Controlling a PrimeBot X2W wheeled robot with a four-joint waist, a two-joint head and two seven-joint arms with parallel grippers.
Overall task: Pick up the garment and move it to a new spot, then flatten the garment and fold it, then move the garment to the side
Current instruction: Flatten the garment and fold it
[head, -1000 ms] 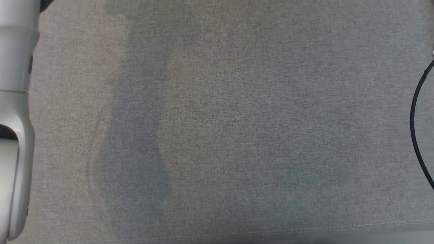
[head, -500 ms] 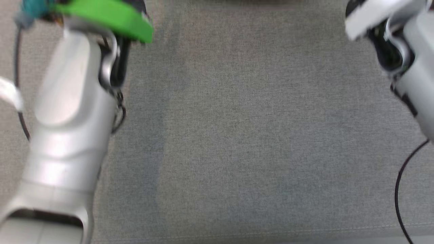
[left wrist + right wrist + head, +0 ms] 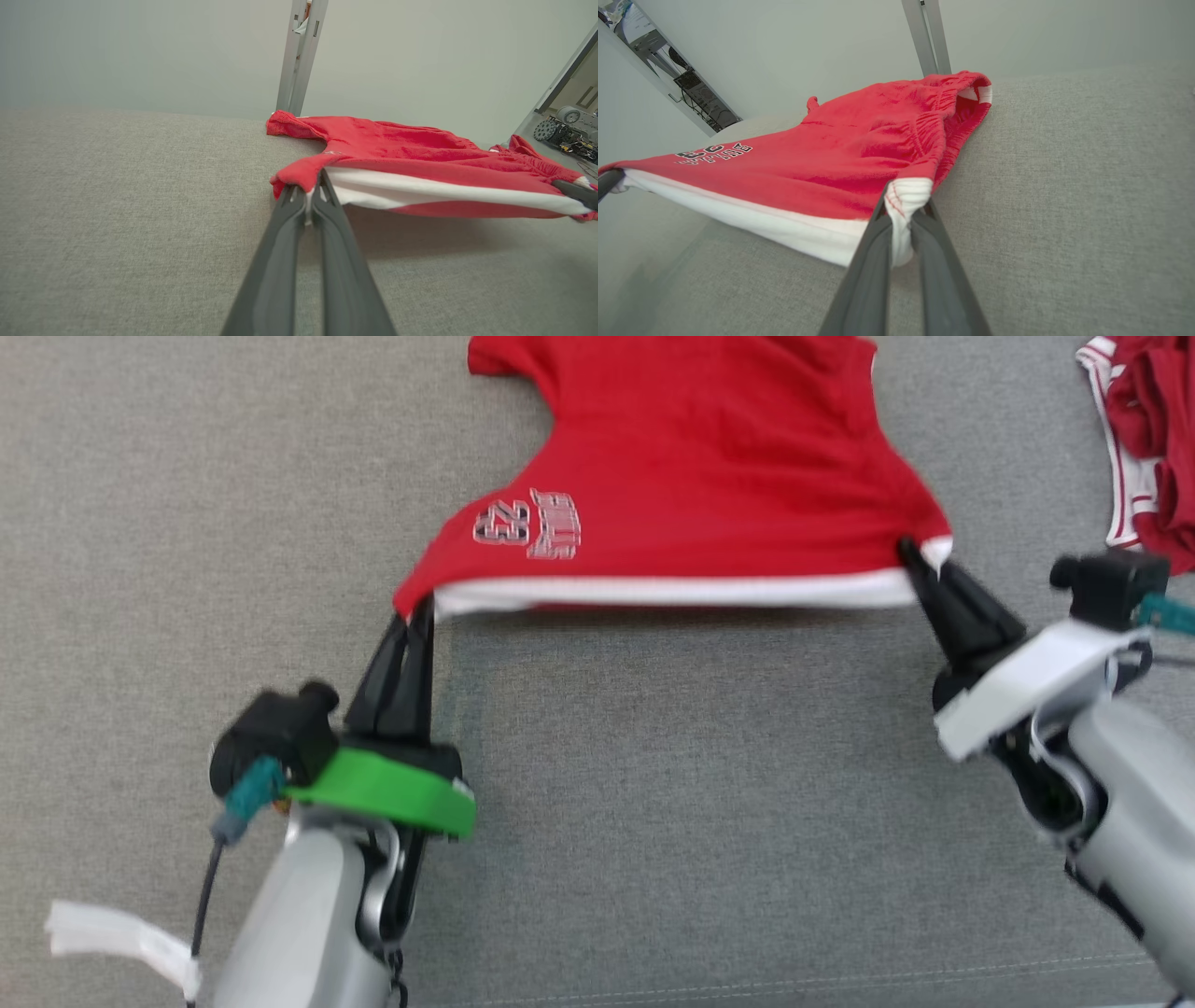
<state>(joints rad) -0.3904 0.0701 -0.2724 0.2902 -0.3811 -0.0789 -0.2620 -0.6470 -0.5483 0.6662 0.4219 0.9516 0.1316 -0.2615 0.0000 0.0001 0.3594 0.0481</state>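
The garment (image 3: 709,476), a pair of red shorts with a white band along one edge, hangs stretched between the two grippers. The left gripper (image 3: 417,607) is pinched tight on one end of that white edge, its fingers pressed together with only cloth between them, as the left wrist view shows (image 3: 308,189). The right gripper (image 3: 906,549) is clamped nearly as narrow on the other end, with a fold of white trim bunched between its fingers (image 3: 903,210). The held edge runs taut and almost straight from one gripper to the other, lifted clear of the grey desk (image 3: 700,784) and casting a shadow beneath. Beyond the fingertips the rest of the shorts slopes down, and the gathered far end appears to rest on the desk.

This looks like the carry-and-lay-out step: the garment is grasped and spread, but not yet flat and not folded. The next move likely calls for both grippers to travel together, keeping the same spacing so the edge stays taut, then come down evenly so the cloth settles without wrinkles before either one lets go. A second red garment (image 3: 1153,429) lies just beyond and outside the right gripper, so that arm should avoid catching it.
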